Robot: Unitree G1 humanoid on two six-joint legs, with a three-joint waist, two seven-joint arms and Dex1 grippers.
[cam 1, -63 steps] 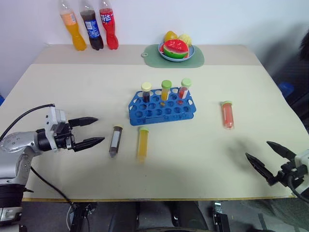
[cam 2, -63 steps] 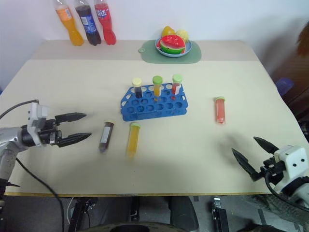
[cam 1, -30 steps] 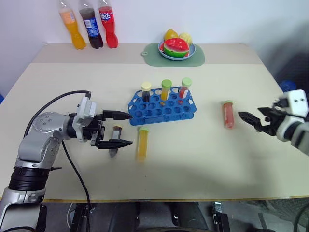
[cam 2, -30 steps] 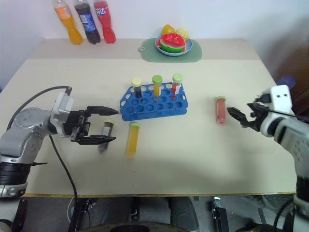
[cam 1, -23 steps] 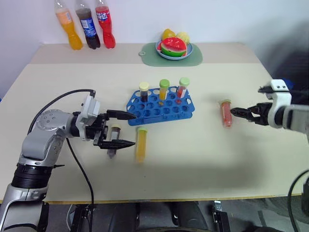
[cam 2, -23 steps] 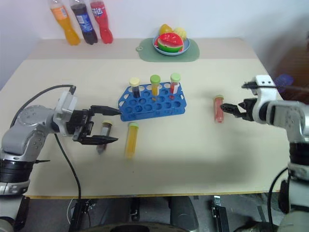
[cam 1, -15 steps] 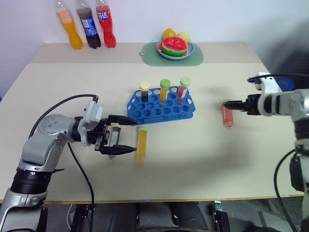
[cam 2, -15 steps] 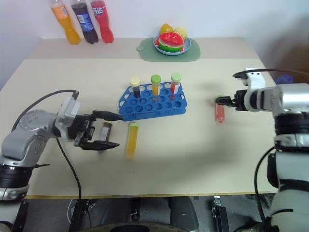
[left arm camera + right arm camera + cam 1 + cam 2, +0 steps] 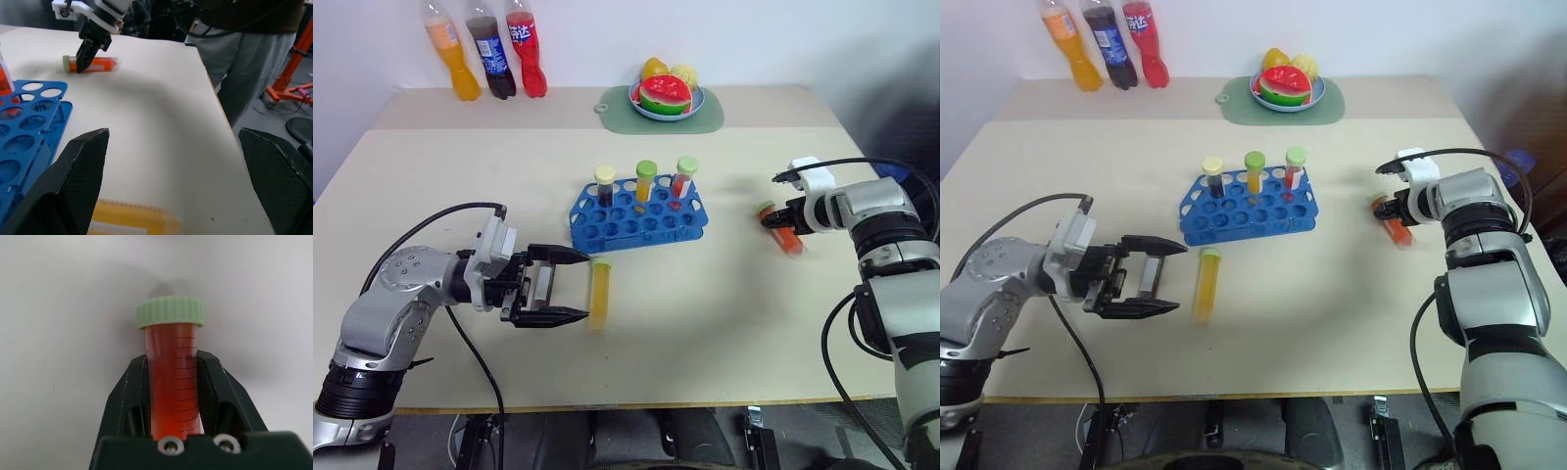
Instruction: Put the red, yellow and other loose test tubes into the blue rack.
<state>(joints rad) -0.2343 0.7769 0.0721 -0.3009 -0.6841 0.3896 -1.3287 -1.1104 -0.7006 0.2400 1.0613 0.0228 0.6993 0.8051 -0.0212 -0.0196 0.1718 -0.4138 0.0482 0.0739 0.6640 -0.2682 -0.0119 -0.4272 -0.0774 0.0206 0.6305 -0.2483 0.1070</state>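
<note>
Closed since before, right hand (image 9: 173,382) clamps red tube (image 9: 172,377); left hand (image 9: 570,285) gapes.

Below the wide-apart fingers of the left gripper (image 9: 570,285) lies the brown tube (image 9: 543,283). Just past its fingertips the yellow tube (image 9: 599,293) lies across the way, and beyond the upper finger stands the blue rack (image 9: 639,215) with three upright tubes. The right gripper (image 9: 172,382) has the red tube (image 9: 173,382) filling its gap; bare table (image 9: 705,313) lies open around it toward the rack.
</note>
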